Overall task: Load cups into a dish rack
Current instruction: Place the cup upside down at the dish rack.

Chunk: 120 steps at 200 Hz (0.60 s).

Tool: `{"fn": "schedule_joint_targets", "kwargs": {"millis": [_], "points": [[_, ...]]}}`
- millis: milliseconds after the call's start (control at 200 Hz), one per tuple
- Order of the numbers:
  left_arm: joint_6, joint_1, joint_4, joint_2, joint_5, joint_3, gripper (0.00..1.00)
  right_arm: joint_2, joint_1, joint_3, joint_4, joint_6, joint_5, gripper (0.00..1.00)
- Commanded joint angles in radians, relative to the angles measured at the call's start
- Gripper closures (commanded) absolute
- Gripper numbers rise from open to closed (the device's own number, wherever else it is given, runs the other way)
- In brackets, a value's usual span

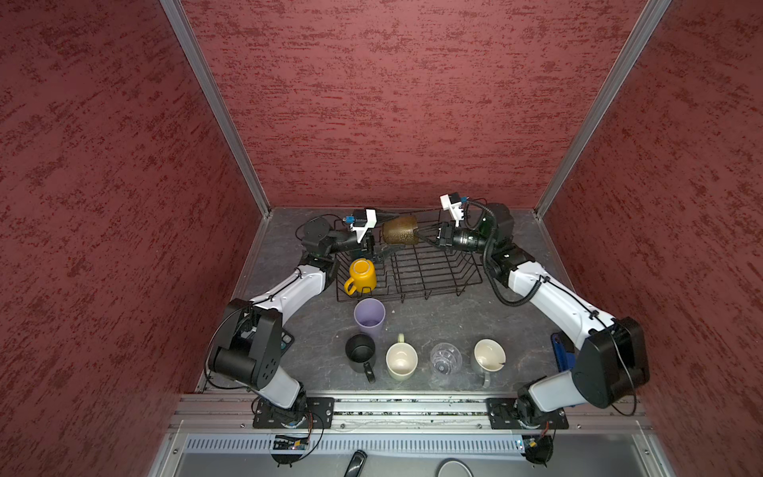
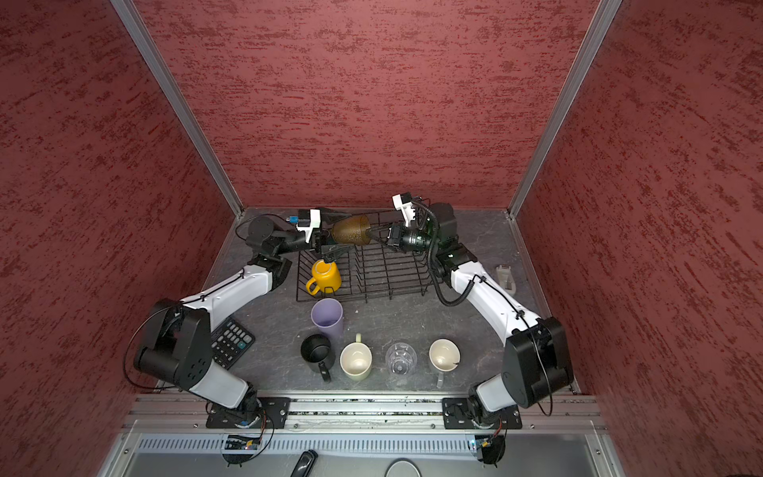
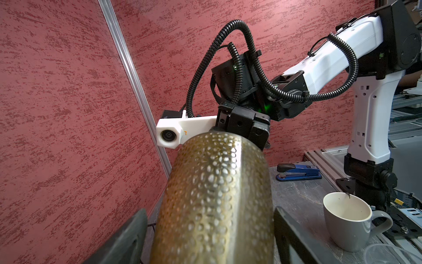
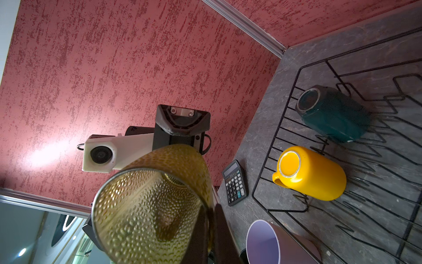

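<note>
Left wrist view: mostly blocked by brown glass (image 3: pixel 217 178), held sideways in the air over far rim of dish rack (image 1: pixel 429 268). Left gripper (image 3: pixel 209 211) astride its base end, fingers cut off at frame edge; cannot tell whether pressing. Right gripper (image 1: pixel 423 236) pinched on the rim wall. Teal mug (image 4: pixel 333 116) not made out in top views; lying in rack near yellow mug (image 1: pixel 362 276). Bare wire floor across rack's right half.
</note>
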Motion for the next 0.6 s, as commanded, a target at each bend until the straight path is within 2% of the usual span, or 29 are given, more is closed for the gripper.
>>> {"fn": "schedule_joint_targets", "kwargs": {"millis": [0, 190, 436, 546, 596], "points": [[-0.015, -0.009, 0.03, 0.014, 0.014, 0.026, 0.14, -0.008, 0.006, -0.003, 0.053, 0.018, -0.019, 1.0], [-0.022, -0.01, 0.034, 0.016, 0.019, 0.03, 0.22, -0.007, 0.007, -0.01, 0.061, 0.029, -0.019, 1.0], [0.011, -0.009, -0.044, -0.005, 0.003, 0.039, 0.34, -0.004, 0.008, -0.016, 0.06, 0.034, -0.017, 1.0], [0.03, -0.009, -0.064, -0.012, -0.008, 0.035, 0.36, -0.003, 0.007, -0.017, 0.056, 0.034, -0.013, 1.0], [0.031, -0.01, -0.063, -0.013, -0.009, 0.032, 0.32, -0.002, 0.008, -0.019, 0.056, 0.036, -0.013, 1.0]]}}
